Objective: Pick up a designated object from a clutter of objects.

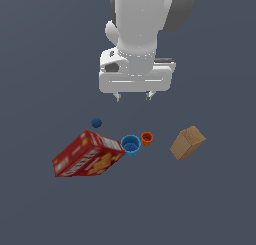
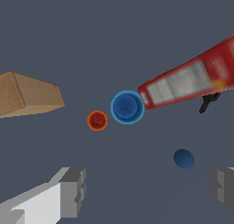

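The small orange cup [image 1: 146, 138] [image 2: 97, 120] stands upright on the grey floor, right beside the larger light-blue cup [image 1: 130, 145] [image 2: 127, 107]. My gripper [image 1: 133, 95] [image 2: 146, 191] hangs high above the clutter, open, with nothing between its fingers [image 2: 73, 191]. It is apart from every object. The orange cup lies below it, slightly toward the exterior view's right.
A large red printed box [image 1: 87, 155] [image 2: 192, 79] lies tilted against the light-blue cup. A small dark-blue ball [image 1: 96, 122] [image 2: 184, 158] sits behind the box. A plain brown box [image 1: 187, 142] [image 2: 27, 95] rests at the exterior view's right.
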`<state>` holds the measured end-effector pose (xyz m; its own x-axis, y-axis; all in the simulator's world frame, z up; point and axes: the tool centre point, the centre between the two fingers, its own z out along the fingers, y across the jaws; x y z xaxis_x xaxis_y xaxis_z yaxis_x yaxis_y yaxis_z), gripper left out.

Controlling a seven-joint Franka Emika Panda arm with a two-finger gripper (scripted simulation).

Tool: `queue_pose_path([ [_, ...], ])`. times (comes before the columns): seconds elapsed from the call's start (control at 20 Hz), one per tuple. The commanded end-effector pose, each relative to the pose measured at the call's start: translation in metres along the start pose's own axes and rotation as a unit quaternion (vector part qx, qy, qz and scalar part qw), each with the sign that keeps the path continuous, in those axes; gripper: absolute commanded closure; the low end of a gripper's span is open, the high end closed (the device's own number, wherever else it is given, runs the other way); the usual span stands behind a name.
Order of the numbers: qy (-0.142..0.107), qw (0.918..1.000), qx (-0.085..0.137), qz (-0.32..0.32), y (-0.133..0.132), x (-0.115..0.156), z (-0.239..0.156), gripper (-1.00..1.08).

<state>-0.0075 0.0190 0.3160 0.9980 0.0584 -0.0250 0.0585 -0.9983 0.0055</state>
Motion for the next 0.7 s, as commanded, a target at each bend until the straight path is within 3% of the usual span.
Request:
queue_pose_path([
  [0.0,0.0,1.0,0.0,0.0,0.0,0.0,0.0,-0.92],
  [0.65,-0.011,0.9998,0.012,-0.011,-0.014,0.0,0.003,-0.92],
])
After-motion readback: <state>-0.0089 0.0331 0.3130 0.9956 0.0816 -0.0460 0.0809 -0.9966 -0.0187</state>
